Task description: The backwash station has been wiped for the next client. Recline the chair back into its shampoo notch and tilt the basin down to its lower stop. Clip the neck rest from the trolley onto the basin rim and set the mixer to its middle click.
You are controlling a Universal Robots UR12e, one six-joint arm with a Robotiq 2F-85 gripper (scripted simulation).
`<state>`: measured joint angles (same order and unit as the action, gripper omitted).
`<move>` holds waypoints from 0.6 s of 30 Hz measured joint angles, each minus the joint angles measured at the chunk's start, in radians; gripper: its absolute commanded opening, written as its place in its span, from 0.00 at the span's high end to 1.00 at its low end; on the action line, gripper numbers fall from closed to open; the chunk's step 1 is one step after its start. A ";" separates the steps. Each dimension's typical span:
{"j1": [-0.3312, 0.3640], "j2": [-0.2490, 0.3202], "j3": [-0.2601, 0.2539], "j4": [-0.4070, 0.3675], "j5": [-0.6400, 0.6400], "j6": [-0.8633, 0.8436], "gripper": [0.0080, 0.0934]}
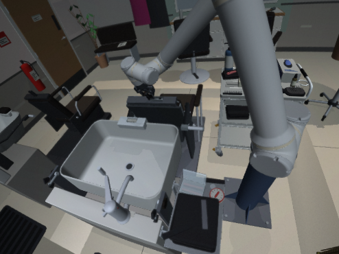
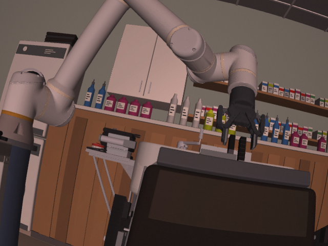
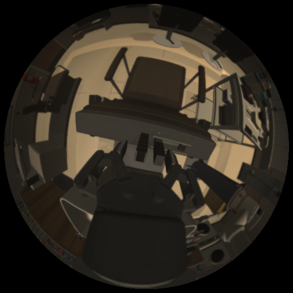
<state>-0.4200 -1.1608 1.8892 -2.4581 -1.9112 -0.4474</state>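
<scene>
The neck rest [image 1: 237, 111] on the trolley's middle shelf is partly hidden behind my arm; it is a dark pad. The chair back [image 1: 156, 110] [image 2: 225, 201] is dark, with a grey top edge, and stands just behind the basin [image 1: 125, 156]. My gripper [image 1: 148, 92] [image 2: 239, 141] [image 3: 147, 155] hangs open and empty right above that top edge, near two small upright tabs [image 2: 236, 148]. The grey basin has a drain in its floor and a clip mount [image 1: 132, 122] on its rim by the chair. The mixer [image 1: 115, 202], with its thin lever and curved spout, stands at the basin's near side.
The trolley [image 1: 240, 113] stands right of the chair, with bottles and brushes on top. My arm's base [image 1: 254, 185] stands on a floor plate beside a black tray [image 1: 195, 221]. Other salon chairs stand to the left and behind. A counter with bottles lines the wall.
</scene>
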 measured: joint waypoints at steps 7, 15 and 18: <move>0.000 0.000 0.000 0.000 0.000 0.000 0.36; 0.000 -0.003 0.003 0.006 -0.005 0.000 0.55; 0.001 -0.002 0.002 0.004 0.001 0.000 0.62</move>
<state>-0.4189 -1.1629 1.8916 -2.4542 -1.9103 -0.4473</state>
